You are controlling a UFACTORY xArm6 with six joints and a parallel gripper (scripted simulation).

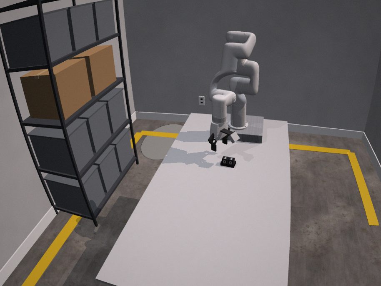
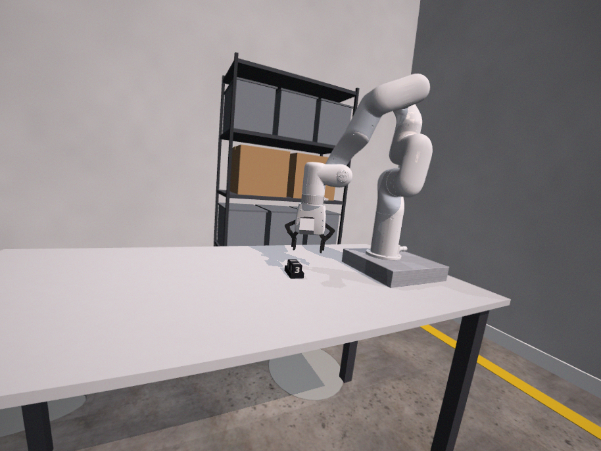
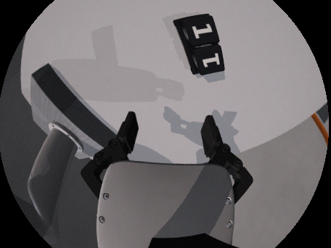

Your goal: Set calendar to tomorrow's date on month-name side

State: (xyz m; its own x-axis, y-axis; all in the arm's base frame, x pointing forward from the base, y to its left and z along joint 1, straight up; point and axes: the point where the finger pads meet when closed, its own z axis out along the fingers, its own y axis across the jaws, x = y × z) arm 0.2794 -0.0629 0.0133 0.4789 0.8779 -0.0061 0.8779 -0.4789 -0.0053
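Two black cubes stand side by side in the small black tray (image 1: pixel 228 165) (image 2: pixel 294 275). The cube at the right in the top view (image 1: pixel 231 161) shows a white 3 on its end face in the exterior view (image 2: pixel 296 269). In the wrist view, the upper cube (image 3: pixel 209 32) and the lower cube (image 3: pixel 204 64) each have a white 1 on top. The faces on the tray's left side there are too foreshortened to read, and so is the month's name. My gripper (image 1: pixel 219 145) (image 2: pixel 308 249) (image 3: pixel 170 121) is open and empty, above the table and to one side of the tray, not touching it.
The arm's grey base block (image 1: pixel 254 135) (image 2: pixel 419 271) (image 3: pixel 65 98) stands on the white table (image 1: pixel 215 221) (image 2: pixel 160 315) behind the tray in the top view. A shelf rack (image 1: pixel 58 123) stands beyond the table's left edge.
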